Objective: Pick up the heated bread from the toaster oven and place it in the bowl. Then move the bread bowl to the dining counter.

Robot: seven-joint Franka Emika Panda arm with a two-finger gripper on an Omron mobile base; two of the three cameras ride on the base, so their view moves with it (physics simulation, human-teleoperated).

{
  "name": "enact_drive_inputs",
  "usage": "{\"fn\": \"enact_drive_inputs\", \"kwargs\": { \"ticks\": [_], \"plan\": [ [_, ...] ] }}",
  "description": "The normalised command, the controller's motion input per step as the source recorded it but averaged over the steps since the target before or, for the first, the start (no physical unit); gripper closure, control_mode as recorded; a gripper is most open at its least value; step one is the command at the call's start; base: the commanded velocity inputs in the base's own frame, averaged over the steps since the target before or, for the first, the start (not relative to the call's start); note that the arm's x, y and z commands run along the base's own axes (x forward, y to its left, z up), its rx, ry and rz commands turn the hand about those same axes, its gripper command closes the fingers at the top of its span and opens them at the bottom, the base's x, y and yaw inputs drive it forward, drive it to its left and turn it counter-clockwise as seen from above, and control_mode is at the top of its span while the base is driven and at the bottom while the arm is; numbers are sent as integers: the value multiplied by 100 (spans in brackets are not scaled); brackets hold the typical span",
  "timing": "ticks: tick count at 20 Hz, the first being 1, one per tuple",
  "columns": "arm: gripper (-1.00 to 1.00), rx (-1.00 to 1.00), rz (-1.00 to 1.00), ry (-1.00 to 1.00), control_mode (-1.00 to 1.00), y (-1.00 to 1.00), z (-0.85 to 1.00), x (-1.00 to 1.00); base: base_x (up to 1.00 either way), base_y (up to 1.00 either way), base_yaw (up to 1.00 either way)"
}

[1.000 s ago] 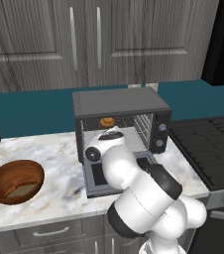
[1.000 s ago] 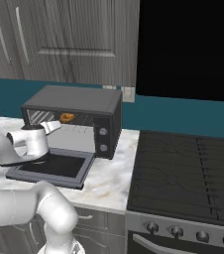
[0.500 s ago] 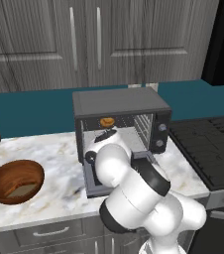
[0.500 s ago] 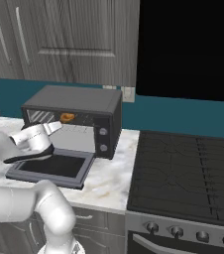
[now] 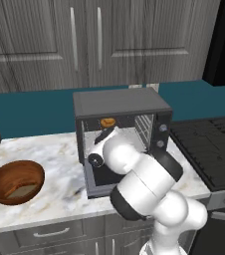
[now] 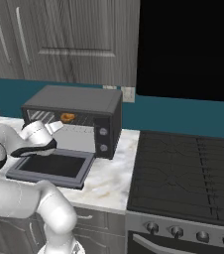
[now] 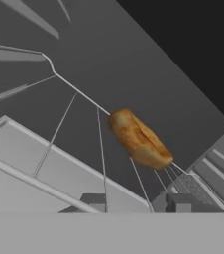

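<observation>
Two dark finger tips (image 7: 96, 200) of the gripper (image 7: 136, 202) sit low before the bread (image 7: 139, 138) on the wire rack (image 7: 102, 163); they do not pinch it. That bun lies deep inside the toaster oven (image 5: 118, 107), door (image 6: 53, 167) dropped open. Far left on the marble counter (image 5: 59, 174) stands the wooden bowl (image 5: 16, 181), well apart from the oven

Arm shifted and hand turned at mouth of toaster oven (image 5: 119, 134); gripper (image 7: 139, 202) jaws narrowed.

arm: bent low, reaching forward | pincer (image 7: 136, 202): fingertips apart, holding nothing
</observation>
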Motion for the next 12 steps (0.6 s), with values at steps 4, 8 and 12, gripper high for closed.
{"fn": "enact_drive_inputs", "kwargs": {
  "ticks": [4, 8, 12],
  "plan": [
    [100, 0, 0, 0, -100, 0, 0, -1, 0, 0, 0],
    [100, 0, 0, 0, -100, 0, 0, -8, 0, 0, 0],
    [100, 0, 0, 0, -100, 0, 0, -15, 0, 0, 0]
  ]
}}
